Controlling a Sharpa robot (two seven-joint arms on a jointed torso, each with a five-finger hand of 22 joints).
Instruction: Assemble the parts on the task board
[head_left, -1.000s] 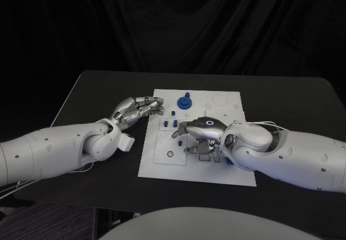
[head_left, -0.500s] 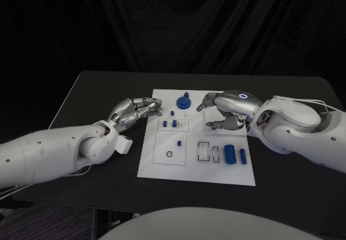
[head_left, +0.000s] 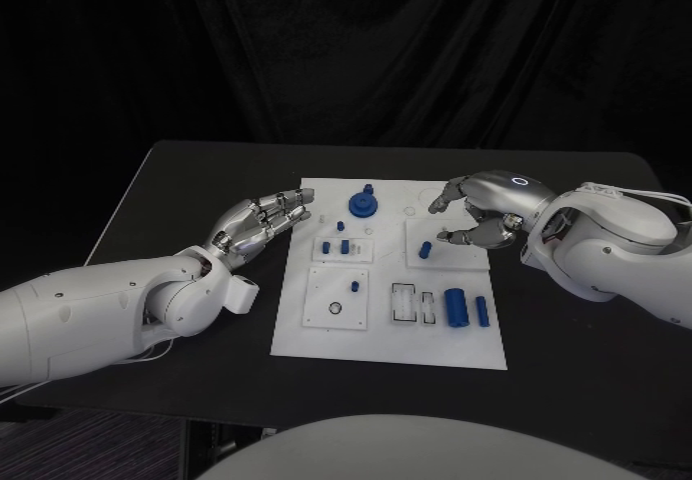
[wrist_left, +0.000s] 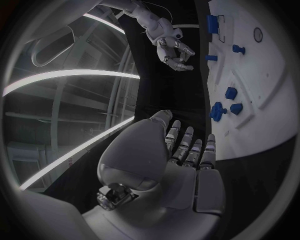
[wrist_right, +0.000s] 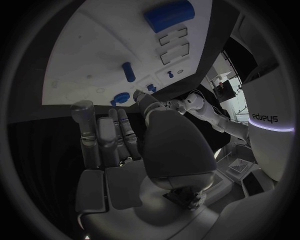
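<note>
Task board (head_left: 389, 345) between both hands' spread, empty fingers (head_left: 283, 206), each beside an edge.

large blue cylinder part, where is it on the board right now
In the head view the large blue cylinder lies near the white task board's near right corner, between the rectangular slots and a thinner blue bar.

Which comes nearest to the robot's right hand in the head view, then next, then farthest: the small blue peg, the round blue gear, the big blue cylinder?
From the right hand:
1. Small blue peg, just beside the fingers, toward the board's middle.
2. Round blue gear, at the board's far edge.
3. Big blue cylinder, in the board's near part.
</note>
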